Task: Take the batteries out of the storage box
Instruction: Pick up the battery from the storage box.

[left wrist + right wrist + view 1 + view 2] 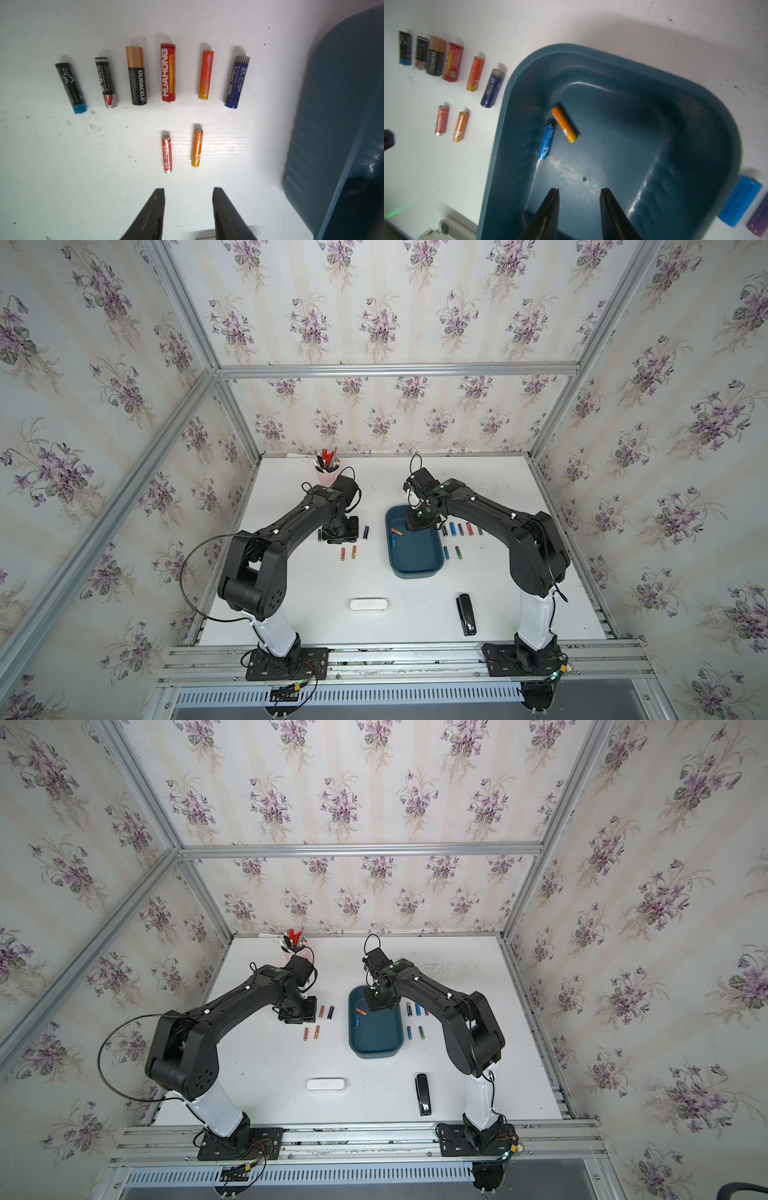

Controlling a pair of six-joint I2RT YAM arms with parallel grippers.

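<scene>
A: White table (pixel 415 614) under flowered wallpaper, in both top views. And the storage box (pixel 415 556)?
B: Right of centre, with the right gripper (pixel 417 526) over its upper end. Inside, just left of the tool, an orange battery (pixel 397 531) and a blue battery (pixel 393 540). The left gripper (pixel 341 533) well apart, over the laid-out batteries left of the box.
A: Left wrist view?
B: Jaws apart, nothing between. Above the tips, laid-out batteries (pixel 168 72) in rows; box wall at the right edge.
A: Right wrist view?
B: Jaws apart, empty, over the box floor. Blue battery (pixel 547 141) up and left of the tips, long axis nearly upright in frame; orange one just beside it, slanted. Right arm plainly nearer, so probably a short reach forward and left
</scene>
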